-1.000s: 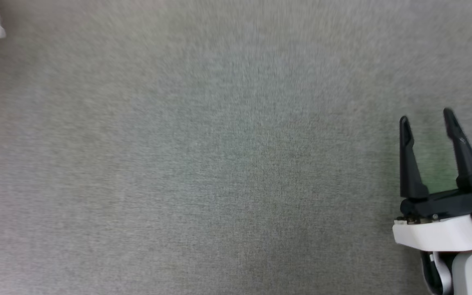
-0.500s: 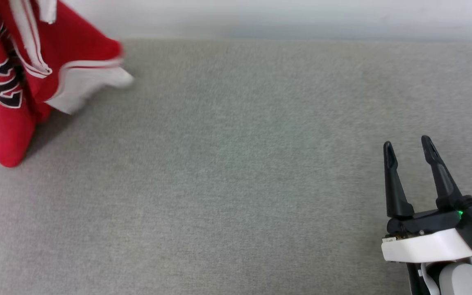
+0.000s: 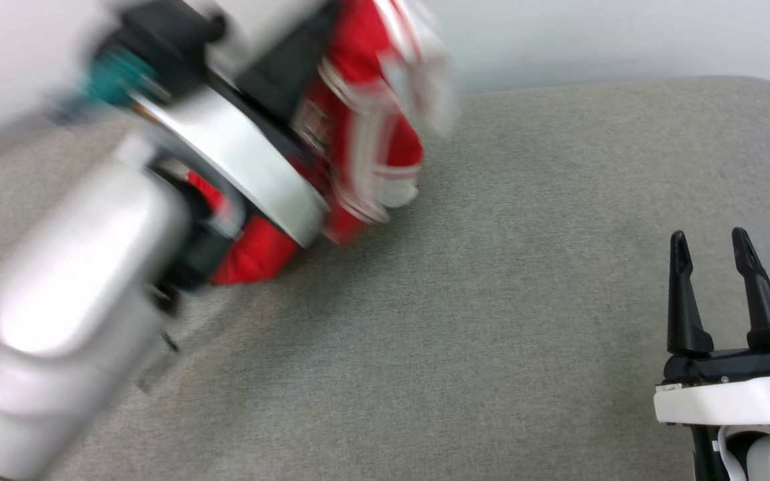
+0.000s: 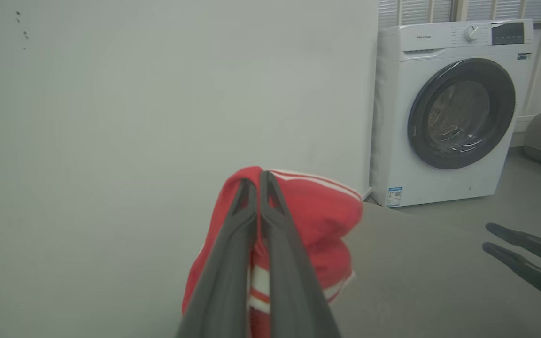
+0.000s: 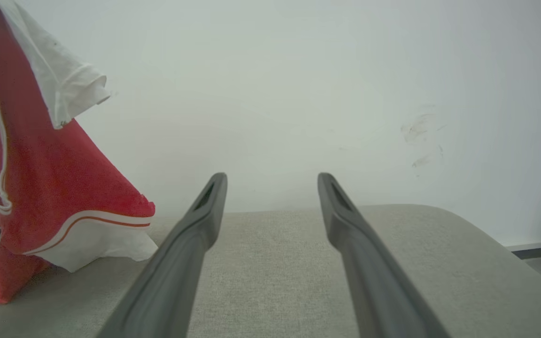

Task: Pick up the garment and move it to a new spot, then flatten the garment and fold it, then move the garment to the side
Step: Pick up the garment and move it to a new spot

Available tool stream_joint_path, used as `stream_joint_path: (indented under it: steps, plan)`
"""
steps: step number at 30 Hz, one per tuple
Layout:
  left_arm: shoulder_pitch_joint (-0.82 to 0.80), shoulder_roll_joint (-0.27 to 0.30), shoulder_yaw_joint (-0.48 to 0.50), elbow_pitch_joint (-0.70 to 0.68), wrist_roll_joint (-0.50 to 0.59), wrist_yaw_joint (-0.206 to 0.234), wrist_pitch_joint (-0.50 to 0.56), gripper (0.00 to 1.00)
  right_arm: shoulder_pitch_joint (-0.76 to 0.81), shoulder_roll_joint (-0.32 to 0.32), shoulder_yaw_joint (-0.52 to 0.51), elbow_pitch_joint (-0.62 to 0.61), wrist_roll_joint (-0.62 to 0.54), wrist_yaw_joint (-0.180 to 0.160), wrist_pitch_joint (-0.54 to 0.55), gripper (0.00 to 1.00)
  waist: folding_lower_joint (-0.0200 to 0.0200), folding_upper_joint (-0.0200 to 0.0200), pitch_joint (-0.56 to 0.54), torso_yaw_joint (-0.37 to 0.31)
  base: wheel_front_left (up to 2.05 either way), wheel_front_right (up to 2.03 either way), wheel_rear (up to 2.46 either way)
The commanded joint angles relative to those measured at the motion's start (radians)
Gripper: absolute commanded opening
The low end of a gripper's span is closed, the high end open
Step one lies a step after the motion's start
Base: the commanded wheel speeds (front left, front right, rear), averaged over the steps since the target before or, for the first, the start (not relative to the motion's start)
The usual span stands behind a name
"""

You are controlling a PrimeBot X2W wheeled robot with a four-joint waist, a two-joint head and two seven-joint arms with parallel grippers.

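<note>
Nearest us, our right claw (image 3: pixel 708 235) sits spread wide and empty above the grey tabletop (image 3: pixel 492 314). Farther left, our left claw (image 4: pixel 257 179) is clenched on the garment (image 5: pixel 40 197) — it hangs with its lower end touching the tabletop, before the pale wall (image 5: pixel 275 94).

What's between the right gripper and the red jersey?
Just bare grey upholstery between the right gripper and the jersey; the head view shows it.

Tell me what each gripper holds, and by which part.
The left gripper, jaws shut, pinches the garment at a bunched red fold near striped trim; which part exactly cannot be told. The right gripper, jaws open, holds nothing.
</note>
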Motion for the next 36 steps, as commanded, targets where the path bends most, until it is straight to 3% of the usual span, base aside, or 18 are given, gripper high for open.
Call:
stream_joint_path:
  steps: [1, 9, 13, 14, 16, 19, 25, 31, 36]
  plan:
    - [0.043, -0.034, -0.036, -0.006, 0.011, 0.005, -0.010, 0.00, 0.011, 0.000, -0.008, 0.002, 0.002, -0.001, -0.002, 1.00, 0.0001, -0.0001, 0.001, -0.009, 0.00, 0.00, 0.00]
    - [0.268, -0.257, -0.281, 0.097, 0.048, 0.000, -0.062, 0.00, -0.012, 0.000, -0.059, 0.021, 0.006, -0.001, -0.002, 1.00, 0.0001, -0.0001, 0.007, -0.028, 0.00, 0.00, 0.00]
    - [0.332, -0.308, -0.360, 0.178, 0.075, -0.020, -0.092, 0.00, -0.018, 0.000, -0.068, 0.026, 0.001, -0.001, -0.002, 1.00, 0.0001, -0.0001, 0.007, -0.024, 0.00, 0.00, 0.00]
    - [0.349, -0.325, -0.378, 0.206, 0.078, -0.026, -0.101, 0.05, -0.018, 0.000, -0.071, 0.027, -0.002, -0.001, -0.002, 1.00, 0.0001, -0.0001, 0.006, -0.020, 0.00, 0.00, 0.00]
    - [0.367, -0.350, -0.408, 0.246, 0.088, -0.042, -0.118, 1.00, -0.015, 0.000, -0.073, 0.034, -0.007, -0.001, -0.002, 1.00, 0.0001, -0.0001, 0.001, -0.010, 0.00, 0.00, 0.00]
    - [0.392, -0.368, -0.425, 0.288, 0.086, -0.061, -0.146, 1.00, -0.003, 0.000, -0.068, 0.048, -0.011, -0.001, -0.002, 1.00, 0.0001, -0.0001, -0.013, 0.011, 0.00, 0.00, 0.00]
    - [0.374, -0.337, -0.340, 0.299, 0.081, -0.032, -0.228, 1.00, 0.020, 0.000, -0.057, 0.068, -0.024, -0.001, -0.002, 1.00, 0.0001, -0.0001, -0.066, 0.066, 0.00, 0.00, 0.00]
    - [0.395, -0.241, -0.153, 0.235, 0.104, 0.048, -0.260, 1.00, 0.046, 0.000, -0.068, 0.069, -0.038, -0.001, -0.002, 1.00, 0.0001, -0.0001, -0.121, 0.130, 0.00, 0.00, 0.00]
    - [0.499, -0.166, 0.068, 0.131, 0.164, 0.108, -0.260, 1.00, 0.067, 0.000, -0.060, 0.065, -0.040, -0.001, -0.002, 1.00, 0.0001, -0.0001, -0.149, 0.170, 0.00, 0.00, 0.00]
